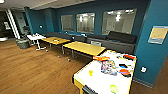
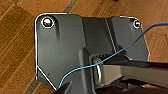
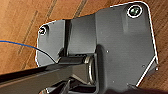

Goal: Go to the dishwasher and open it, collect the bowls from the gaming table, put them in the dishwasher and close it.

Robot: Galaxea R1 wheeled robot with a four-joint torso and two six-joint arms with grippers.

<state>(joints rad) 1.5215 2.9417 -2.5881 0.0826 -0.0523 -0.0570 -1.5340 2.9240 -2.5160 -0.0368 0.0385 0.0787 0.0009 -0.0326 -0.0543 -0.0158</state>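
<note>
The gaming table (image 1: 100, 80) stood close in front of the robot, at the lower right of the head view, its white top edged in yellow and set against the teal wall (image 1: 152, 57). On that top lay a scatter of things: a small yellow piece (image 1: 90, 72) near the closer end, a pale green round one (image 1: 113, 88) at the very edge, a colourful flat item (image 1: 108, 67) in the middle, and red and black pieces (image 1: 124, 72) toward the wall side. I could not make out which of these, if any, were bowls. Beyond it two yellow-topped desks (image 1: 83, 48) ran in a row along dark sofas (image 1: 117, 40), with a small white desk (image 1: 36, 37) farther off. Wooden floor (image 1: 32, 70) filled the rest. Both wrist views looked down on that floor past the robot's own dark plates, and I could not tell how either hand stood.
</note>
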